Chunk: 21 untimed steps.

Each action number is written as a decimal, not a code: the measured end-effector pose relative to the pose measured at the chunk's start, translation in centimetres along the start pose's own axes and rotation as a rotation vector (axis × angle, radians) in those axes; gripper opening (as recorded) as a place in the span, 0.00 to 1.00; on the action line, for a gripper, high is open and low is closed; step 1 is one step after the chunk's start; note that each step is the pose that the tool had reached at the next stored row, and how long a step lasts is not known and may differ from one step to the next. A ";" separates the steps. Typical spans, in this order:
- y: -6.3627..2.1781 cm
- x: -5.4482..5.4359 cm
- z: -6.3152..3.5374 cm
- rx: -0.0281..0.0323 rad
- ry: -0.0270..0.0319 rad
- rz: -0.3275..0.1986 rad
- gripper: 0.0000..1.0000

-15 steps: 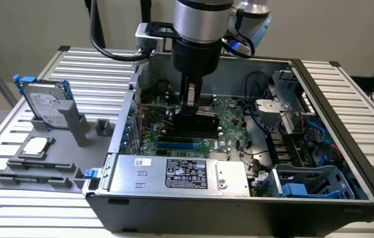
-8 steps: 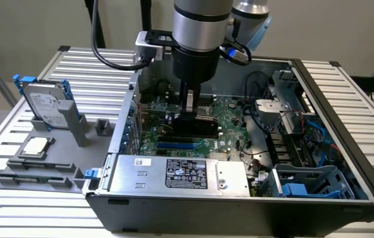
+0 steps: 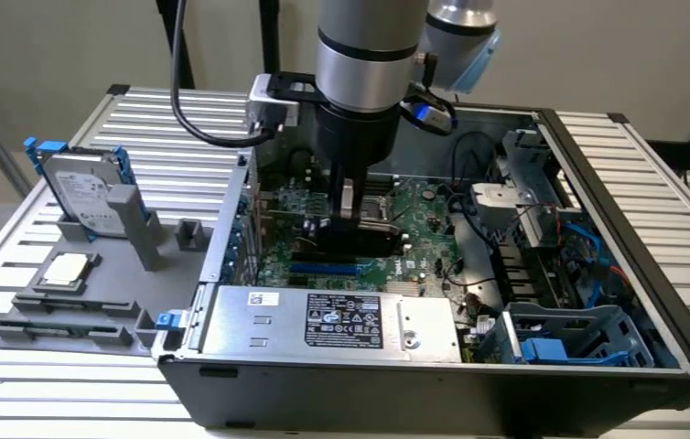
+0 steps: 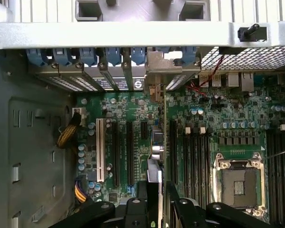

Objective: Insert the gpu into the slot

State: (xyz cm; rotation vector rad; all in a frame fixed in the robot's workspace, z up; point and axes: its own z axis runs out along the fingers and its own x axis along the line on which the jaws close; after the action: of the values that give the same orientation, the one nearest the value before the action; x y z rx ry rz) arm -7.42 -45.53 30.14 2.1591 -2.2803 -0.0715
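The arm (image 3: 367,82) stands vertical, wrist pointing straight down into the open computer case (image 3: 638,302) on the table (image 3: 27,384). The claw (image 3: 351,218) pinches the gpu (image 3: 370,242) by its upper edge, one finger on each face. The card is upright over the green motherboard (image 3: 425,206), just beside the blue slot (image 3: 320,271); contact between them cannot be determined.

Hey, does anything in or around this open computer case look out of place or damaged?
Nothing looks damaged or spilled. One oddity: the processor socket sits empty on the motherboard, while a square silver chip lies outside the case on the gray fixture.
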 end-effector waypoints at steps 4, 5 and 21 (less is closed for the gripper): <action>0.11 0.0 0.73 0.0003 -0.0001 0.000 0.26; 0.15 0.0 0.91 0.0004 0.0000 0.000 0.26; 0.50 -0.4 2.43 0.0008 -0.0001 0.000 0.26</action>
State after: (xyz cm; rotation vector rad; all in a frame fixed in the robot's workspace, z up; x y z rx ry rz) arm -7.98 -45.03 27.74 2.1596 -2.2807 -0.0706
